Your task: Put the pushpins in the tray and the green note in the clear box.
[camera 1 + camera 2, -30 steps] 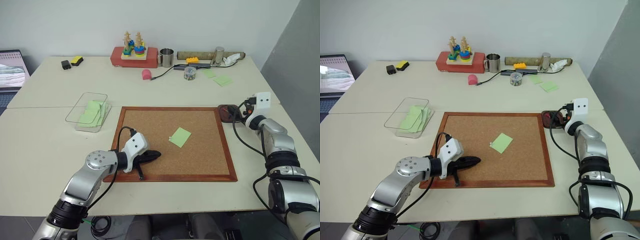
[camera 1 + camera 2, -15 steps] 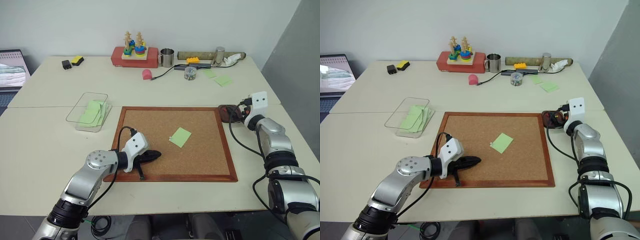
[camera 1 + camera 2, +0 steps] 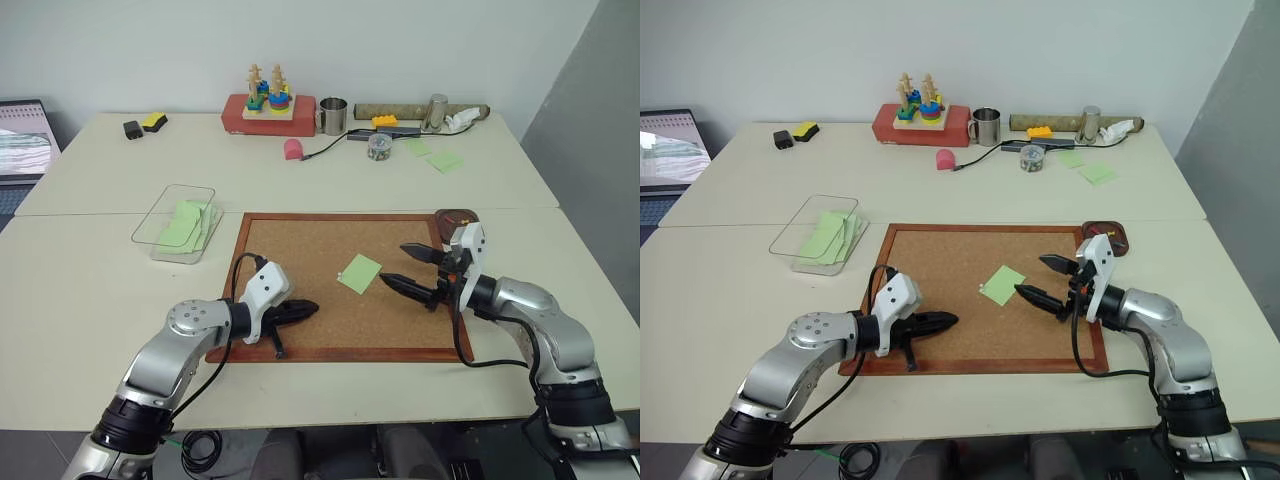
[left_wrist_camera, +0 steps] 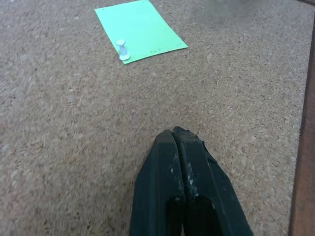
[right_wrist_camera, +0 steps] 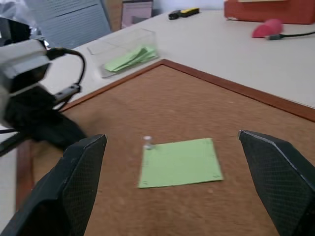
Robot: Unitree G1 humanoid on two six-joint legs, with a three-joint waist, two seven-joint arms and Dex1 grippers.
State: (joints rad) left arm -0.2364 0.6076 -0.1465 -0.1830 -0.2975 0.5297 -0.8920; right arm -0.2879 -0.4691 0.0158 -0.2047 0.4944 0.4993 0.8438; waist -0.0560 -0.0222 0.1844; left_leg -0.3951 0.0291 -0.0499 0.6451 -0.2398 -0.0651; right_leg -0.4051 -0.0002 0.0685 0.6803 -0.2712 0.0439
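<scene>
On the pale counter (image 3: 90,300), the clear plastic box (image 3: 178,224) holds green slips. My left gripper (image 3: 310,308), jaws together, rests over the wood-framed cork board (image 3: 330,345). The light green square note (image 3: 360,273), one pale pushpin (image 4: 122,49) at its corner, lies mid-board. My right gripper (image 3: 412,268) faces it, jaws wide apart. The dark wooden tray (image 3: 452,217) sits behind it.

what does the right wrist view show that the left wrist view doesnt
Right wrist view alone: the clear box with green notes inside, the cork board's wooden frame with table beyond, a pink object, the red block, the left gripper seen from ahead, and the open right gripper facing the note.

Left wrist view alone: the left gripper's shut fingers close up over the cork.

Both: the green note lying flat on the cork board, with a pale pushpin at its corner.
</scene>
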